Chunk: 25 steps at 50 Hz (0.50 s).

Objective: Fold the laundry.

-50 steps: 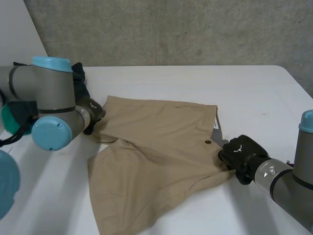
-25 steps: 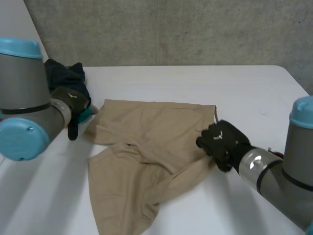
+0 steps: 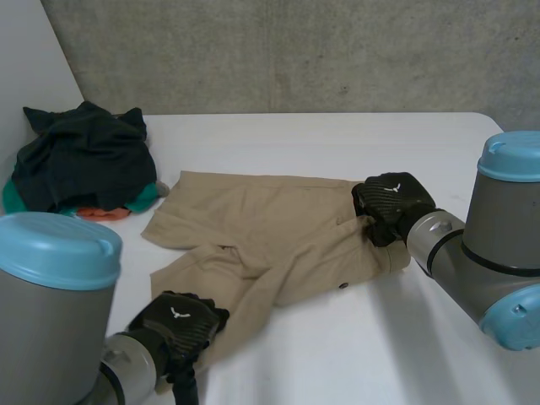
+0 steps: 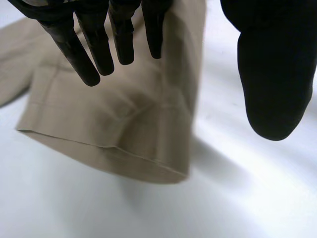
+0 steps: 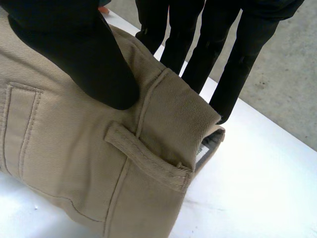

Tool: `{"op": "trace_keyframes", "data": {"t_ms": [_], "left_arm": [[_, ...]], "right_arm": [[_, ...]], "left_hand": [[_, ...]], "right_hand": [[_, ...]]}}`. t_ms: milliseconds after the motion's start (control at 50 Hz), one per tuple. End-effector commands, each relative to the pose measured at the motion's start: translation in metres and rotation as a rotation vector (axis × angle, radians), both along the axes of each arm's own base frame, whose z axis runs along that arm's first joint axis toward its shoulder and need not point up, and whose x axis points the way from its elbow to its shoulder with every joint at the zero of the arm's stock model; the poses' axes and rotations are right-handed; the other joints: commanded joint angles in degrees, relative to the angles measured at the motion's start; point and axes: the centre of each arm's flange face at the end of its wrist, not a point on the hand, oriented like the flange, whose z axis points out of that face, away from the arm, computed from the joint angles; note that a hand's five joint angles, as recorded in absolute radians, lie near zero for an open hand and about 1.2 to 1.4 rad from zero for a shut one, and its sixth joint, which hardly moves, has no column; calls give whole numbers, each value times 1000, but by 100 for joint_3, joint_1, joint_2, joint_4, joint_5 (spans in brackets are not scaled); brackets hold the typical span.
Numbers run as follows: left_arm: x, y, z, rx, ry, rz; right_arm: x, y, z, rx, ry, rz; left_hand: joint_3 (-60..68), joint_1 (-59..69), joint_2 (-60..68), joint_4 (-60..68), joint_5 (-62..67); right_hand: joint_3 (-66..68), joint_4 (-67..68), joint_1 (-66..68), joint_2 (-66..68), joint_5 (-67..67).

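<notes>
The tan shorts [image 3: 270, 232] lie spread and rumpled on the middle of the white table [image 3: 337, 139], waistband toward the robot's right and the two legs toward its left, one leg reaching down to the near edge. At the waistband's far corner the cloth is folded over on itself, and the right hand [image 3: 390, 205] has it pinched there: in the right wrist view the thumb [image 5: 84, 54] presses on top of the fold just beside a belt loop [image 5: 143, 156], while the fingers [image 5: 237, 59] stand straight behind it, so the doubled band sits clamped between them. The left hand [image 3: 179, 325] is at the hem of the near leg; in the left wrist view its fingers [image 4: 121, 37] hang straight and slightly spread over the leg's hem [image 4: 124, 151], the thumb [image 4: 270, 74] well apart over bare table, nothing held, and whether the fingertips touch the cloth cannot be told. A heap of dark clothes [image 3: 84, 160] sits at the table's far left corner, apart from the shorts
</notes>
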Motion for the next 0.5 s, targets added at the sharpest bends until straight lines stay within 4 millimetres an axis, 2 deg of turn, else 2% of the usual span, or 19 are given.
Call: {"op": "trace_keyframes", "data": {"t_ms": [20, 100, 180, 240, 260, 280, 360, 400, 440, 500], "left_arm": [[-11, -4, -12, 13, -34, -26], [-17, -14, -18, -15, -64, -15], [-16, -24, -17, -62, -102, 24], [-15, -19, -8, -91, -130, -12], [-13, -16, -6, -93, -147, -34], [-9, -7, -3, -82, -195, -89], [4, 16, 0, -19, -307, -234], [8, 23, 1, 12, -327, -275], [11, 29, 4, 39, -339, -309], [8, 21, 13, 11, -328, -298]], "right_arm": [[-2, 0, -1, 3, -1, -23], [-4, 2, 0, 8, 7, -26], [-10, 11, 6, -4, 78, 6], [-29, 28, 2, 9, 294, 105], [-35, 35, -1, 20, 360, 147], [-47, 50, -5, 41, 490, 242], [-76, 77, -17, 71, 747, 444], [-81, 79, -19, 55, 786, 465], [-77, 78, -20, 33, 756, 442], [-67, 70, -18, -2, 678, 389]], "left_hand": [[1024, 1102, 1027, 1087, 1108], [6029, 6107, 6032, 6092, 6113], [6124, 6201, 6126, 6186, 6208], [6124, 6201, 6126, 6186, 6208], [6124, 6201, 6126, 6186, 6208], [6124, 6201, 6126, 6186, 6208], [6124, 6201, 6126, 6186, 6208], [6124, 6201, 6126, 6186, 6208], [6124, 6201, 6126, 6186, 6208], [6124, 6201, 6126, 6186, 6208]], "right_hand": [[1114, 1119, 1584, 1254, 1156], [1114, 1119, 1584, 1254, 1156], [1114, 1119, 1584, 1254, 1156], [1114, 1119, 1584, 1254, 1156], [1114, 1119, 1584, 1254, 1156], [1114, 1119, 1584, 1254, 1156], [1114, 1119, 1584, 1254, 1156], [1114, 1119, 1584, 1254, 1156], [1114, 1119, 1584, 1254, 1156], [1114, 1119, 1584, 1254, 1156]]}}
